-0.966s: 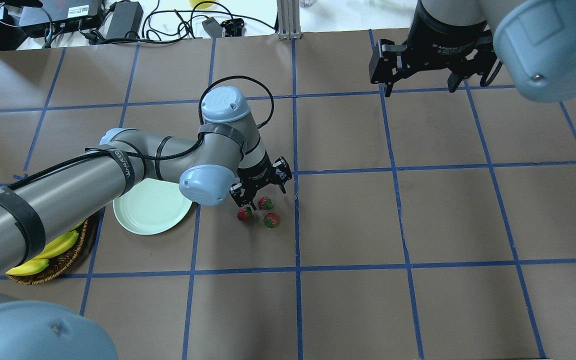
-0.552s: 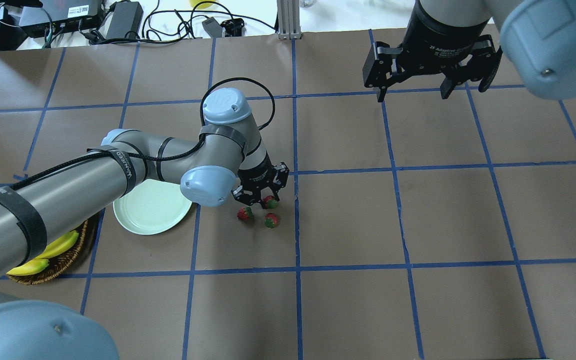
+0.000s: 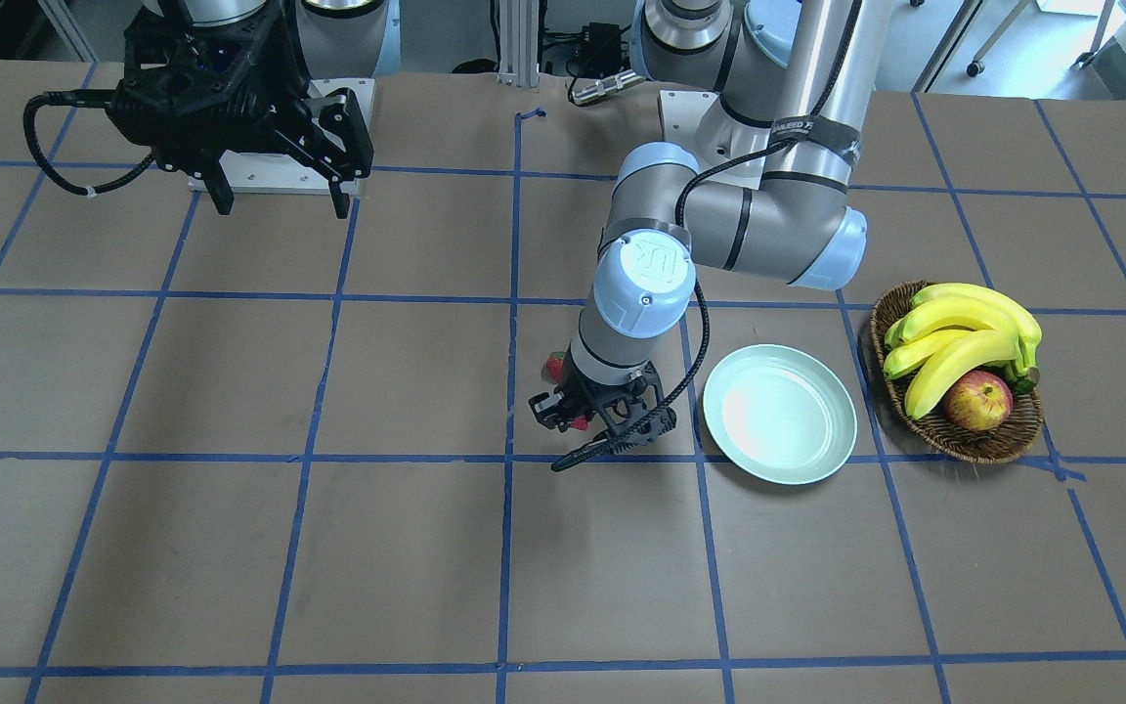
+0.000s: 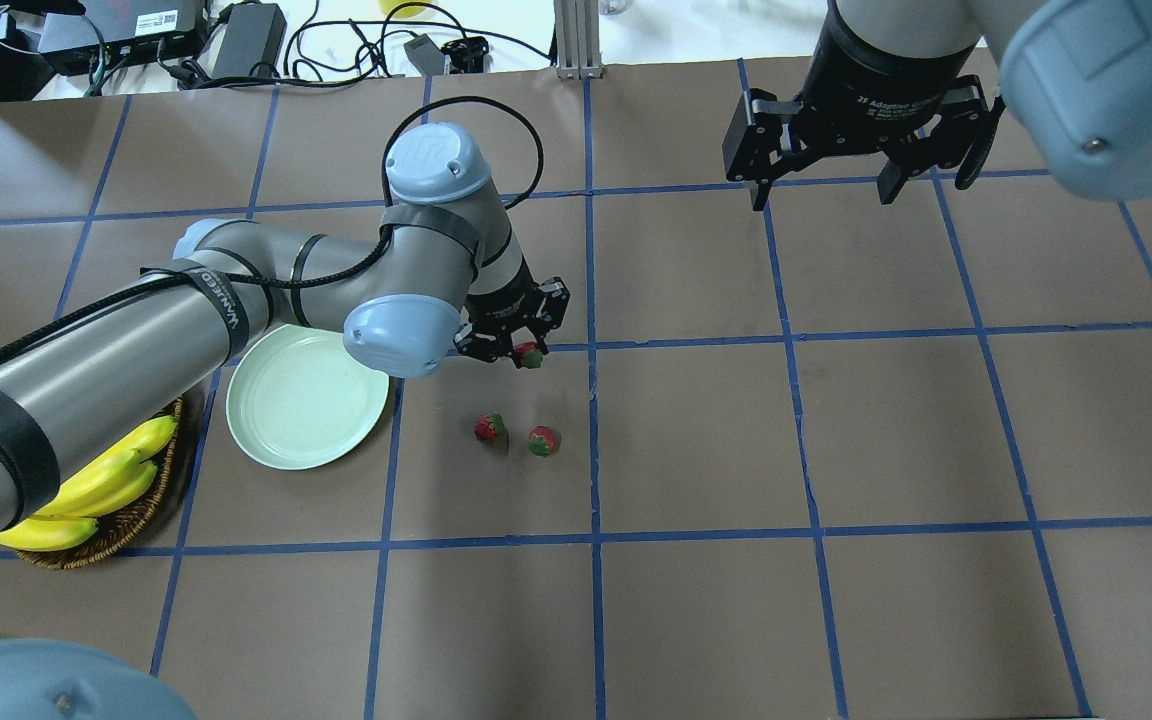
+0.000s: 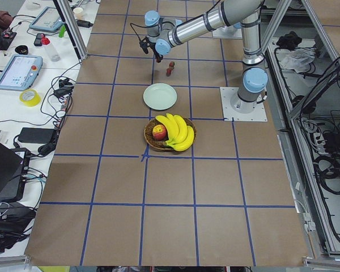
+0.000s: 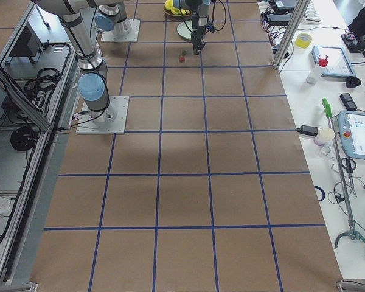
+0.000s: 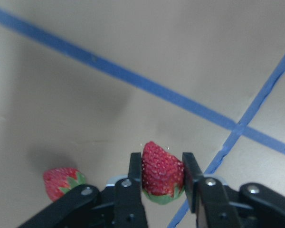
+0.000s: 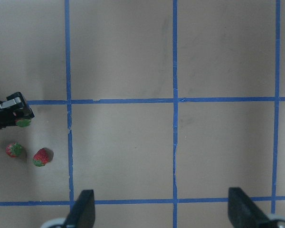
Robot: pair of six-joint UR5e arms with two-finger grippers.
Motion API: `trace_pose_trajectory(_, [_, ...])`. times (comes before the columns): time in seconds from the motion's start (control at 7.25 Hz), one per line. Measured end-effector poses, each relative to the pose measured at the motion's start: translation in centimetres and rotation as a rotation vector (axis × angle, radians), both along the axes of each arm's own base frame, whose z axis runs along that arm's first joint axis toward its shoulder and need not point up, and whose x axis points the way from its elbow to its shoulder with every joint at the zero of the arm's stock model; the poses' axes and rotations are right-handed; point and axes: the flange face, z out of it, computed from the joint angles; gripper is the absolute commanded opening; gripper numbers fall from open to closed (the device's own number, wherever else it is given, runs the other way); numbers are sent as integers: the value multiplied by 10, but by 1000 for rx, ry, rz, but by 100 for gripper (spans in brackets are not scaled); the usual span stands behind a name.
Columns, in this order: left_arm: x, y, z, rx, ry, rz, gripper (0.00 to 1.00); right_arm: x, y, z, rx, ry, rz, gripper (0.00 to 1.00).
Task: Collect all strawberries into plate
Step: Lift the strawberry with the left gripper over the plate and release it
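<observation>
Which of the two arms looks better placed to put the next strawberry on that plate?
Left. The left gripper clamps a strawberry near the plate; the right gripper hangs open and empty, far across the table.

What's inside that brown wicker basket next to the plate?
A bunch of yellow bananas and one red-yellow apple lie in the basket. Anything beneath the fruit is covered from view.

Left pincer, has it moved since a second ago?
Yes. The left pincer, gripping a strawberry, moved away from the two other strawberries, up to the tape line.
</observation>
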Motion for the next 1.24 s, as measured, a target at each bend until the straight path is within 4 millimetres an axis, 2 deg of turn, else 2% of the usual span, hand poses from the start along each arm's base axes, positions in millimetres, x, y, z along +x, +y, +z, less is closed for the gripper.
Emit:
trace_pose_trajectory(0.14, [31, -14, 13, -7, -24, -27, 0, 0, 0, 0, 1, 1, 0, 100])
trace_pose_trajectory(0.28, [73, -25, 22, 2, -42, -52, 0, 0, 0, 0, 1, 1, 0, 100])
trace_pose_trajectory(0.55, [146, -30, 29, 45, -78, -139, 0, 0, 0, 0, 1, 1, 0, 100])
trace_pose_trajectory(0.83, [206, -13, 4, 137, -45, -276, 3, 0, 0, 0, 1, 0, 0, 100])
trace_pose_trajectory(0.97, [227, -1, -11, 175, -21, -301, 96, 0, 0, 0, 2, 0, 0, 100])
trace_pose_trajectory(1.24, [239, 10, -23, 199, 4, -299, 100, 0, 0, 0, 2, 0, 0, 100])
